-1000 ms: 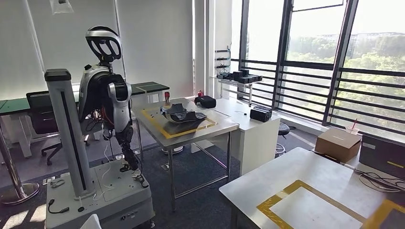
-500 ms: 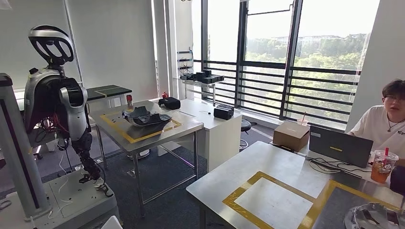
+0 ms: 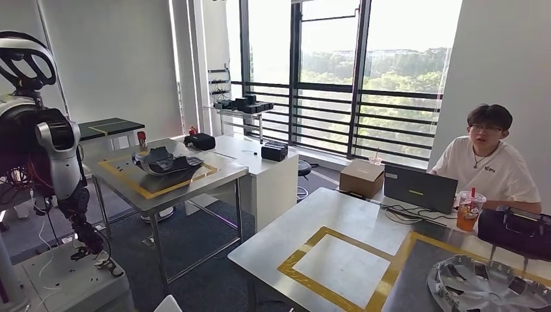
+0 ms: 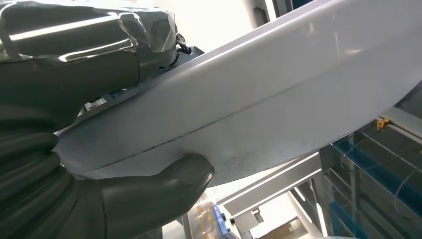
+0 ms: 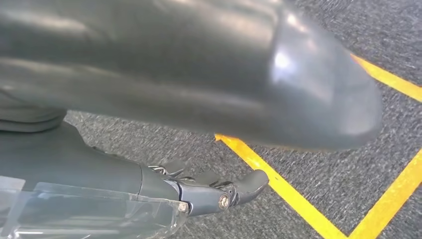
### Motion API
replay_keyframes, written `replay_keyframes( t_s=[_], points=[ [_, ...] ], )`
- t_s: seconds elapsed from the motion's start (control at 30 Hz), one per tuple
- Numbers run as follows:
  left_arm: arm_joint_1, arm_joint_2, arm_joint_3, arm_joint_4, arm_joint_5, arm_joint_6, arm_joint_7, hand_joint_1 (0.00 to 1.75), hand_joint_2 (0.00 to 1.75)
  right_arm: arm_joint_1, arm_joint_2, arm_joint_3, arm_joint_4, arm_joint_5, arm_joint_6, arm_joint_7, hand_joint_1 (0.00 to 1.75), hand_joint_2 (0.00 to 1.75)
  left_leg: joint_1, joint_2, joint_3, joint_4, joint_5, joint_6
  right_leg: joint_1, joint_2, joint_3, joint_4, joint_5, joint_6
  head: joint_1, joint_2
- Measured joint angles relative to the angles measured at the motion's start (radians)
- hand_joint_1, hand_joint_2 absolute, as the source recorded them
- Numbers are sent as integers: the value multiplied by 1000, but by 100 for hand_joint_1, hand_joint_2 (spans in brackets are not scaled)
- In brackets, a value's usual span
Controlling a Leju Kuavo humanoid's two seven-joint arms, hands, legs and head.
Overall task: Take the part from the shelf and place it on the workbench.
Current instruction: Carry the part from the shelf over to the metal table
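Left hand (image 4: 94, 164) grips white part (image 4: 259, 94); right hand (image 5: 199, 191) hangs empty, fingers apart.

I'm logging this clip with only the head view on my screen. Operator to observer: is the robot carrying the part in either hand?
Observer: Yes. The left wrist view has the left hand gripping a white curved panel, with the thumb on one face and the fingers on the other.
Operator: And the right hand?
Observer: The right hand holds nothing. It hangs over grey carpet crossed by yellow floor tape.
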Motion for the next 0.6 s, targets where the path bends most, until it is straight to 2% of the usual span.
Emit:
replay_keyframes(
  t_s=[0.07,0.1,0.17,0.23,0.27,0.3,0.33,0.37,0.43,0.5,0.6],
  points=[
    [-1,0,-2,3,2,3,2,175,175,0,2,-1,1,0,0,9,0,0,3,-2,-3,3,-2,-11,-2,2,-1,-2,4,-12,-1,0],
    [-1,1,-2,5,5,6,3,175,175,0,3,-1,1,0,0,13,0,0,5,-8,-11,18,-13,-16,-5,3,-1,-4,6,-18,-1,0],
    [0,3,0,9,13,15,4,175,175,-2,2,1,1,0,-2,17,0,0,9,-24,-51,107,-67,-25,-9,5,0,-6,9,-27,-2,0],
    [2,6,3,15,21,21,7,175,175,-3,-1,3,2,0,-4,17,0,0,11,-33,-116,248,-130,-30,-7,6,-3,-5,10,-31,-4,0],
    [3,7,4,19,23,21,9,175,175,-4,-4,4,3,0,-4,16,0,0,12,-35,-137,292,-141,-30,-5,7,-4,-5,10,-32,-4,0],
    [4,8,6,22,25,21,12,175,175,-4,-7,4,4,0,-4,14,0,0,13,-35,-141,299,-134,-29,-5,8,-5,-4,10,-32,-5,0],
    [5,9,6,24,27,21,14,175,175,-4,-10,4,4,0,-4,12,0,0,13,-35,-121,259,-106,-28,-4,10,-5,-3,10,-32,-5,0],
    [5,9,7,26,28,21,16,175,175,-5,-12,5,5,0,-4,10,0,0,14,-36,-87,191,-70,-25,-4,12,-4,-2,10,-32,-5,0],
    [5,9,8,27,29,21,17,175,175,-8,-15,6,7,0,-4,8,0,0,12,-40,-20,58,-23,-19,-1,16,-5,0,12,-29,-5,0],
    [5,9,8,30,31,20,19,175,175,-9,-18,7,9,0,-4,6,0,0,8,-43,-1,14,-17,-14,2,18,-10,-1,16,-21,-5,0],
    [4,8,7,34,37,18,22,175,175,-9,-20,7,18,0,-3,5,0,0,9,-39,-1,4,-5,2,1,18,-19,4,15,-6,-5,0]
  ],
)
